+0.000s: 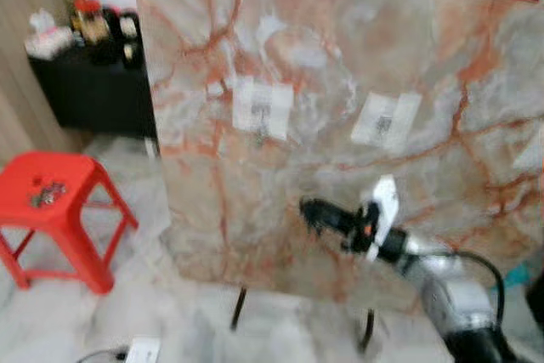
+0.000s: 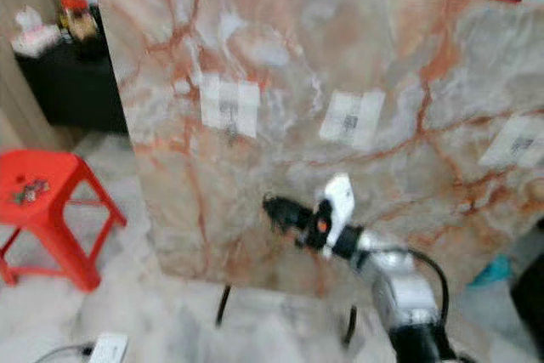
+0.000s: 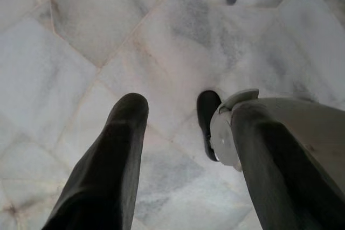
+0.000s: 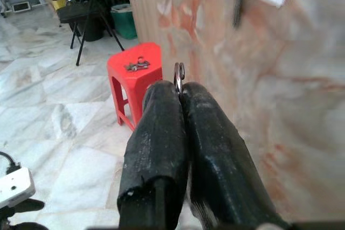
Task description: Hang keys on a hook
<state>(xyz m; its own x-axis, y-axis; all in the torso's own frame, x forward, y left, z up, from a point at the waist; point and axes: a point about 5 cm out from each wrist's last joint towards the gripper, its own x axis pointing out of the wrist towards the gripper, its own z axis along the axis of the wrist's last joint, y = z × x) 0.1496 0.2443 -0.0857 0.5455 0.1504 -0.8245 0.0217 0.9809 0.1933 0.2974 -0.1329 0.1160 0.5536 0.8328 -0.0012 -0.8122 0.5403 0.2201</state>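
Right hand [image 1: 308, 210] near marble board [image 1: 340, 65]; keys [image 1: 47, 195] on red stool [image 1: 76, 172]

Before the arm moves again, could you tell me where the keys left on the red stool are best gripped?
The keys lie flat in a small bunch on top of the red stool. Probably best to come straight down from above and pinch the ring end, though blur hides which end that is. The right gripper is already shut on a key ring.
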